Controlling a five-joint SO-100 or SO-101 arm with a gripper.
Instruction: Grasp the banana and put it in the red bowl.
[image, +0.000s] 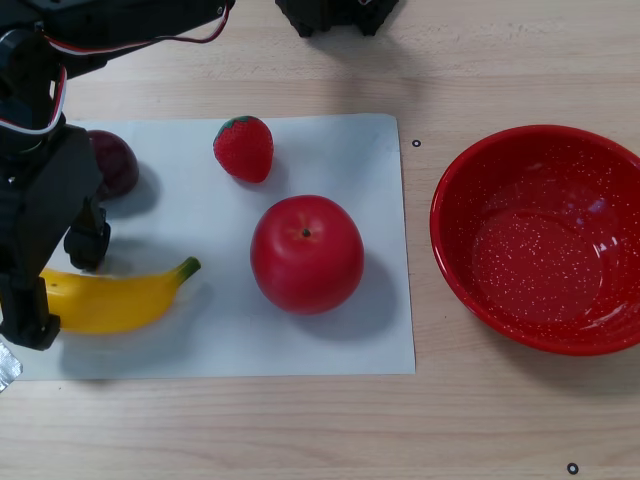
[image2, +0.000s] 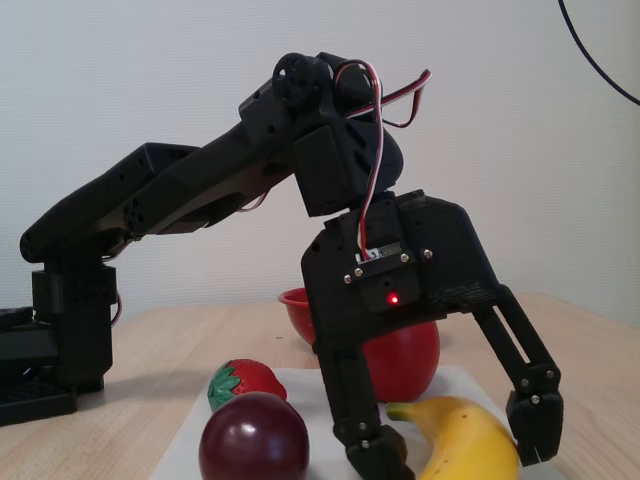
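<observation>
The yellow banana (image: 120, 298) lies on the white sheet at the lower left, its dark stem tip pointing right. It also shows in the fixed view (image2: 470, 440), at the bottom. My black gripper (image: 58, 290) is low over its blunt end, open, with one finger (image: 88, 245) on the far side and the other on the near side. In the fixed view the gripper (image2: 455, 450) straddles the banana with small gaps on both sides. The red bowl (image: 540, 250) stands empty on the wood at the right. In the fixed view only part of its rim (image2: 293, 303) shows behind the arm.
A red apple (image: 306, 254) sits in the middle of the white sheet (image: 330, 340), between banana and bowl. A strawberry (image: 243, 148) lies behind it and a dark plum (image: 112, 163) next to the gripper. The arm's base (image2: 60, 340) stands at the left.
</observation>
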